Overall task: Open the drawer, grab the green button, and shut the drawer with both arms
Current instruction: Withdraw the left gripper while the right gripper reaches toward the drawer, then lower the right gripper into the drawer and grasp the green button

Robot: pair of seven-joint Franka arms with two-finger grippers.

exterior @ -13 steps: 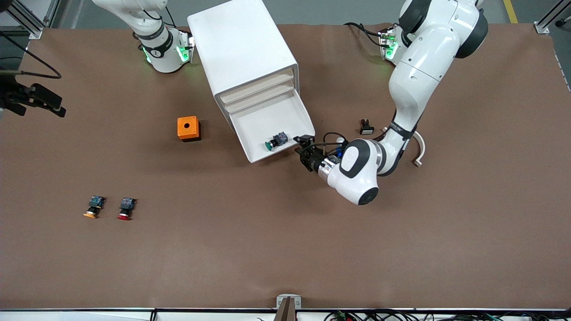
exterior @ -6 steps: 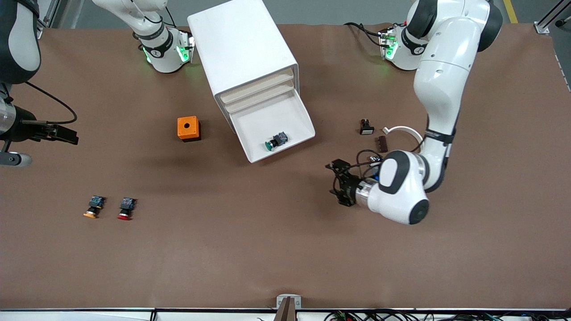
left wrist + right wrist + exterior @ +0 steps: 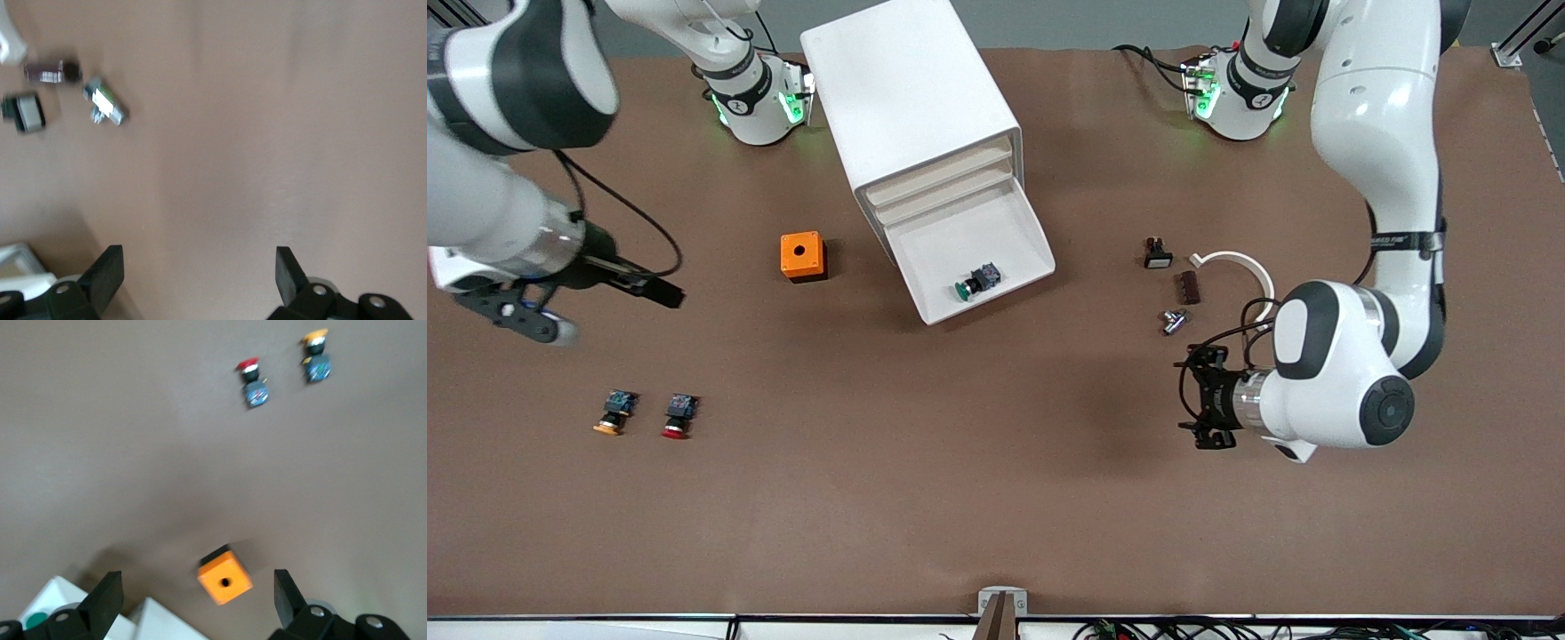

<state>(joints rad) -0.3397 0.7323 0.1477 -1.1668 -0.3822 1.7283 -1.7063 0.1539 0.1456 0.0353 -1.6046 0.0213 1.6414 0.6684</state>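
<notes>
While pulled out of the cabinet (image 3: 911, 98), lowest drawer (image 3: 1009, 222) cradling green button (image 3: 975, 281); left end effector (image 3: 1199, 397) spread wide, empty, above bare counter (image 3: 960, 462); right end effector (image 3: 660, 292) likewise agape, holding nothing.

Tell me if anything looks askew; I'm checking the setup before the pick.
The cabinet sits at an angle to the table's edges, so its open drawer points slantwise. The button lies on its side inside. Nothing looks spilled or damaged.
</notes>
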